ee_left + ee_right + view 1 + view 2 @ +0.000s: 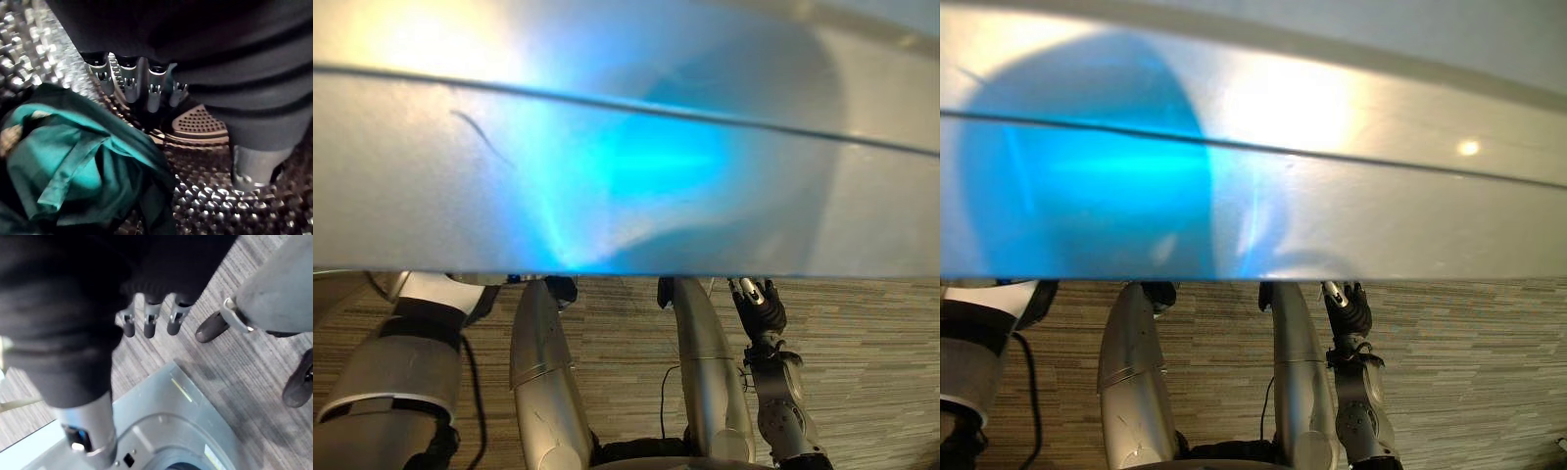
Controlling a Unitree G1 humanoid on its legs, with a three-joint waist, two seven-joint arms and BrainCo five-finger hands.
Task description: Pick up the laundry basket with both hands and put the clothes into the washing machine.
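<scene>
left hand (153,90) is inside the washing machine (607,147), reaching into its drum (220,205); fingers lie straight, thumb set apart, nothing clasped

green garment (73,166) lies crumpled on the drum's studded wall, just beside the left hand's fingers; cannot tell if its nearest fold touches them

garment is a loose heap with no clear long axis; one folded hem strip runs across it, slanting away from the fingers

right hand (149,318) hangs outside the washing machine, in front of it over the floor (862,352), fingers relaxed and empty, well apart from the garment; left hand is by far the nearer

judgement: this piece at least looks delivered; the coming move likely turns on drawing the left hand out of the drum along its own line, clear of the heap beside it

risk: a fingertip snags the near fold and drags cloth toward the door
</scene>
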